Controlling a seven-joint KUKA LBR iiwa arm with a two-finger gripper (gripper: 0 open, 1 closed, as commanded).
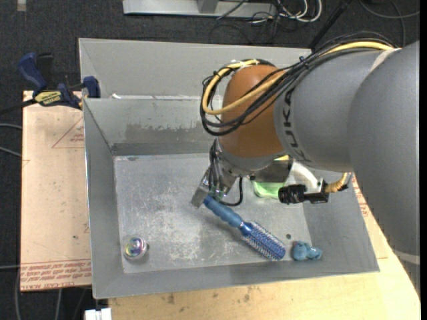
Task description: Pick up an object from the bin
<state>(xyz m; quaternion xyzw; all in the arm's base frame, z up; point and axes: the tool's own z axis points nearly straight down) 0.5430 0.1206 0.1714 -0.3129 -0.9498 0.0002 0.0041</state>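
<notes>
My claw [212, 191] sits mid-frame in the bin [160, 199], at the handle end of a blue hairbrush [250, 232]. I cannot tell whether it is open or closed. The hairbrush lies diagonally toward the lower right. A shiny ball [135, 247] rests lower left.

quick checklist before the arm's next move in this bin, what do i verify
1. Gripper at the handle end of the blue hairbrush: ok.
2. Hairbrush gripped: cannot tell.
3. Hairbrush lying flat on the bin floor: ok.
4. Blue lump clear of the bristle end: cannot tell, very close.
5. Shiny ball well away, lower left corner: ok.
6. Green thing under the arm identified: cannot tell.
</notes>
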